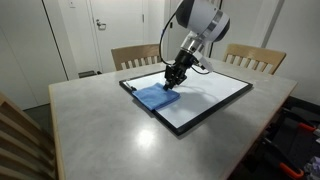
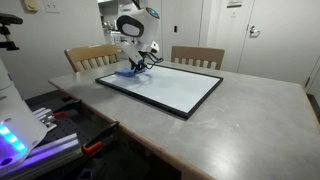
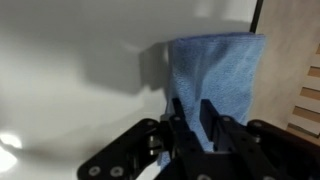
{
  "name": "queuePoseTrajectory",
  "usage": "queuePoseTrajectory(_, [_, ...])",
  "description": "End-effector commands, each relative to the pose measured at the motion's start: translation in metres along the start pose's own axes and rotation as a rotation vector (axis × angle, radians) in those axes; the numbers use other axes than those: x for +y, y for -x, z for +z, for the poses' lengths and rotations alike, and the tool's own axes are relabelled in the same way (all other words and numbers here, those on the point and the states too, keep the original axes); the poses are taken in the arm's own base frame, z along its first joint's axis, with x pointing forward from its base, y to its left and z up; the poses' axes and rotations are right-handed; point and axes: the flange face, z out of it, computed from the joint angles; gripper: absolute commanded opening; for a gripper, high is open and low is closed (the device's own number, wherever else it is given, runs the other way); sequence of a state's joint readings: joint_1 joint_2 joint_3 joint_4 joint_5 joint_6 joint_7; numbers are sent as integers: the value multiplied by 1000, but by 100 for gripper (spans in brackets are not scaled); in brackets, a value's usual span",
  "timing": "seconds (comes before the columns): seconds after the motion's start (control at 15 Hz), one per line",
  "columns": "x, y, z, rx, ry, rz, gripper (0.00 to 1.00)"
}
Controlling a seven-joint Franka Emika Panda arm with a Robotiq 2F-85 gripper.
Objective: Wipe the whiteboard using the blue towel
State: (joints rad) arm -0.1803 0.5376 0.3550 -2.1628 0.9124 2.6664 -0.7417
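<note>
The whiteboard (image 1: pixel 215 95) lies flat on the table, white with a thin black frame, and shows in both exterior views (image 2: pixel 175 88). The blue towel (image 1: pixel 155 96) sits on the board's corner nearest the chairs (image 2: pixel 130 71). My gripper (image 1: pixel 175 78) points down onto the towel's edge. In the wrist view the towel (image 3: pixel 220 65) spreads away over the white board (image 3: pixel 70 80), and a fold of it rises between my gripper's (image 3: pixel 192 108) two dark fingers, which stand close together on the cloth.
The grey table (image 1: pixel 100 130) carries the board. Two wooden chairs (image 1: pixel 135 55) (image 1: pixel 255 58) stand behind it, and one chair's slats (image 3: pixel 310 95) show just past the board's edge. Lab equipment (image 2: pixel 15 110) stands beside the table.
</note>
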Motion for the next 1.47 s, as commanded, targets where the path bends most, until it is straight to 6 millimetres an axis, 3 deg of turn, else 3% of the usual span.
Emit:
queuePoseTrajectory(0.0, [6, -2, 0, 20, -14, -4, 1])
queuePoseTrajectory(0.4, [7, -10, -24, 31, 38, -30, 1])
queuePoseTrajectory(1.0, [24, -51, -99, 102, 190, -75, 1])
queuePoseTrajectory(1.2, [21, -70, -99, 92, 179, -103, 1])
queuePoseTrajectory(1.4, [14, -81, -86, 57, 169, -125, 1])
